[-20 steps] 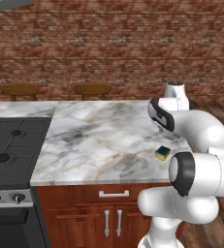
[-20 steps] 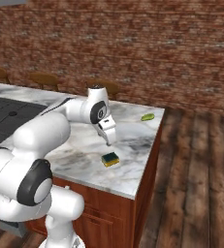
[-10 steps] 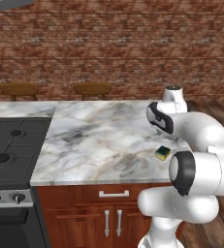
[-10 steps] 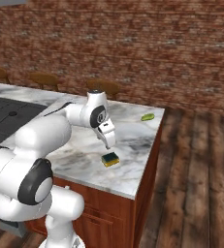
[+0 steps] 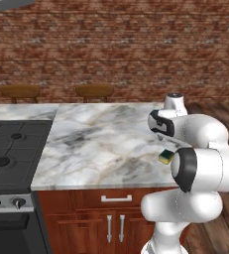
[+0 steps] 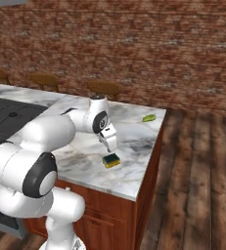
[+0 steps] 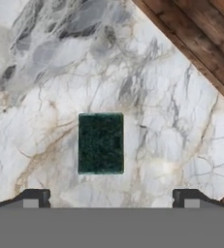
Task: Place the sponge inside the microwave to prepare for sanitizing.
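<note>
The sponge (image 7: 101, 143) lies flat on the marble counter (image 5: 101, 144), dark green face up with a yellow layer under it, near the counter's front right corner (image 6: 111, 160). In the left base view the sponge (image 5: 165, 157) peeks out just beside my arm. My gripper (image 6: 109, 145) hangs pointing down just above it, open. In the hand view the gripper (image 7: 111, 196) has its two fingertips (image 7: 35, 196) standing wide apart, the sponge centred a little ahead of them, and nothing held. The microwave is out of view.
A black cooktop (image 5: 7, 154) takes up the counter's left end. A small green object (image 6: 148, 117) lies at the counter's far right corner. Wooden stools (image 5: 93, 91) stand behind the counter by the brick wall. Wooden floor (image 6: 202, 166) lies past the right edge.
The hand has come down a little toward the sponge, jaws still wide. The sponge has not moved.
</note>
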Controlling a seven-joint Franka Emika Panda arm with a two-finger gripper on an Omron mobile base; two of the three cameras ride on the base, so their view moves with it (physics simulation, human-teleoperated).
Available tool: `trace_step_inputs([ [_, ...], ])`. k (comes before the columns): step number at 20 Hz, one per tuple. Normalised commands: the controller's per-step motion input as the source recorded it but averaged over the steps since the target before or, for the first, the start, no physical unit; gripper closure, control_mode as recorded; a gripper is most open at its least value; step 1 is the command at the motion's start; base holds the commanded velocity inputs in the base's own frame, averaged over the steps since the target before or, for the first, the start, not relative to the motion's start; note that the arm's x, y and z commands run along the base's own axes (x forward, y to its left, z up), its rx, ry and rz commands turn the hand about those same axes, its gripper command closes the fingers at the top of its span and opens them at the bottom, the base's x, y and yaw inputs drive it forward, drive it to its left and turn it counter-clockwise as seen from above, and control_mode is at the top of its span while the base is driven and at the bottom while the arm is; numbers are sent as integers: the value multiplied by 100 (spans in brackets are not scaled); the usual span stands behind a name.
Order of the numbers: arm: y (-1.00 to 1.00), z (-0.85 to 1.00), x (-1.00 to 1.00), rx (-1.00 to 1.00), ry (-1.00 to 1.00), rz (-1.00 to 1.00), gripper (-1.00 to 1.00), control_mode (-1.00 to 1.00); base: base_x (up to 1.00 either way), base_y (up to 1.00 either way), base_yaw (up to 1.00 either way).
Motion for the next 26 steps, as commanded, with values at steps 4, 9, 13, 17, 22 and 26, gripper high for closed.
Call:
trace_step_inputs([
  [4,0,-19,14,0,-1,0,-100,-100,0,0,0],
  [9,0,-17,1,0,0,0,-100,-100,0,0,0],
  [13,0,-20,0,0,0,0,-100,-100,0,0,0],
  [17,0,-22,0,0,0,0,-100,-100,0,0,0],
  [22,0,-26,0,0,0,0,-100,-100,0,0,0],
  [26,-1,-21,0,0,0,0,-100,-100,0,0,0],
])
